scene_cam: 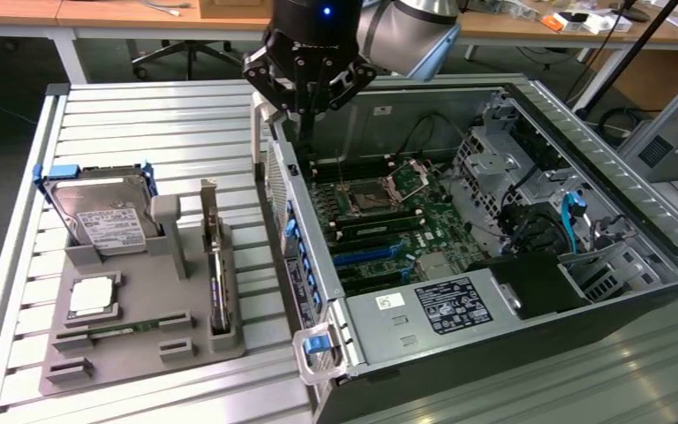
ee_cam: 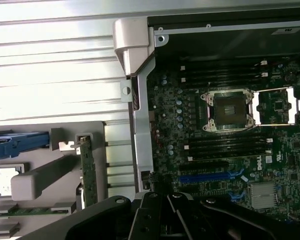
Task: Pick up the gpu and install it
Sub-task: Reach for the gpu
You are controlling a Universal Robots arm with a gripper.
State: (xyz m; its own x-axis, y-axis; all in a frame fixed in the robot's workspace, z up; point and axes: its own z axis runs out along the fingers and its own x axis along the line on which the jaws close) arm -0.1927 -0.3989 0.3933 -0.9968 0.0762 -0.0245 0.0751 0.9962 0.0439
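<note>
A robot arm's gripper hung above the far corner of an open computer case. Its two fingers were pressed together and held nothing. The graphics card had not been picked up. It stood on its thin edge in a slot of a grey holder tray, which sat on a slatted metal table just beside the outside of the case wall. From the gripper, the card lay toward the exterior view's left and nearer the camera, well apart from the fingers and lower than them. Its long axis ran front to back in the exterior view, about parallel to the case wall next to it, and what looked like its silver bracket stood at the far end, the end closer to the gripper. Farther to the exterior view's left on the same tray, a hard drive in a blue frame leaned upright, and a slim memory stick lay flat near the tray's front. In the wrist view, the closed gripper looked down past the case corner. The card appeared as a narrow green strip on the tray side of the wall, and the motherboard with its blue slot lay on the other side. Reaching the card looked to call for a move away from the case and down onto that thin upper edge.
</note>
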